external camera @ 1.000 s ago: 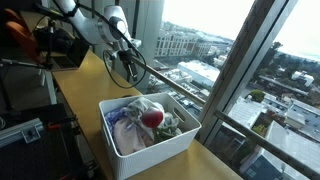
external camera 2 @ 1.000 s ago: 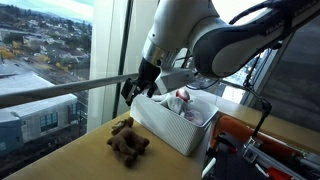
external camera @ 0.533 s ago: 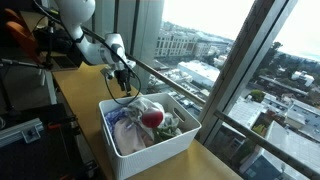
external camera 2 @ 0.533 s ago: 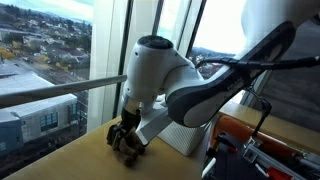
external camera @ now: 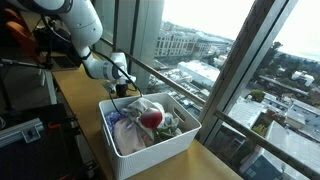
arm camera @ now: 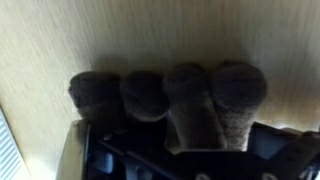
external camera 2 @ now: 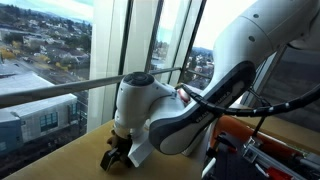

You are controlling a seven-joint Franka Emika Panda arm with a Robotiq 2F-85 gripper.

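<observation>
Over at the left, in an exterior view, the window looks out on city rooftops, with a grey metal railing [external camera 2: 50, 92] running across the glass. Just right of it the big white robot arm [external camera 2: 160, 110] bends low over the pale wooden table [external camera 2: 55, 162], and its black tool [external camera 2: 115, 157] is right down at the tabletop. The arm's bulk fills most of that view, so whatever sits under the tool is largely hidden there.

The wrist view tells more. A brown fuzzy plush toy [arm camera: 165, 98] lies on the table directly against the tool, with four rounded, stubby limbs side by side. The dark body of the tool crowds the bottom edge (the picture is dim and soft). The tool stands fairly wide, but I cannot tell whether it is moving or clamped on the toy, as its fingers do not show clearly in any view.

In an exterior view the arm comes in from the upper left, and the tool [external camera: 120, 92] is down at the table just beyond the far corner of a white rectangular plastic bin [external camera: 160, 152]. The bin stands on the table to the right of the tool, heaped with crumpled pale cloth [external camera: 128, 128] and a round red item [external camera: 152, 119]. Right of the bin is the tall window.
</observation>
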